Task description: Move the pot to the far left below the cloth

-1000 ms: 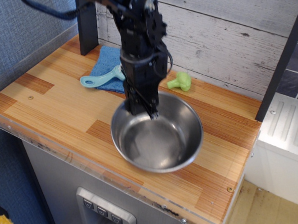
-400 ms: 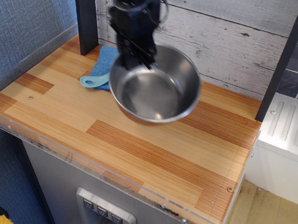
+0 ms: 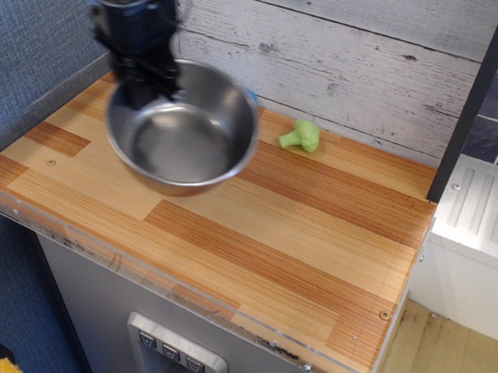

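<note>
The shiny steel pot (image 3: 185, 129) hangs in the air above the left half of the wooden counter (image 3: 313, 232), tilted a little toward me. My black gripper (image 3: 148, 81) is shut on the pot's far left rim and carries it. The blue cloth is almost wholly hidden behind the pot; only a sliver of blue (image 3: 250, 95) shows at the pot's far right rim. The pot covers the spot where the cloth and the brush lie.
A small green broccoli toy (image 3: 301, 137) lies near the back wall, right of the pot. A dark post (image 3: 475, 98) stands at the back right. The counter's front edge has a clear plastic lip (image 3: 185, 288).
The gripper lifted the pot off the counter's middle, then carried it left and toward the back. The pot now covers the cloth and brush, and the broccoli toy shows again.
</note>
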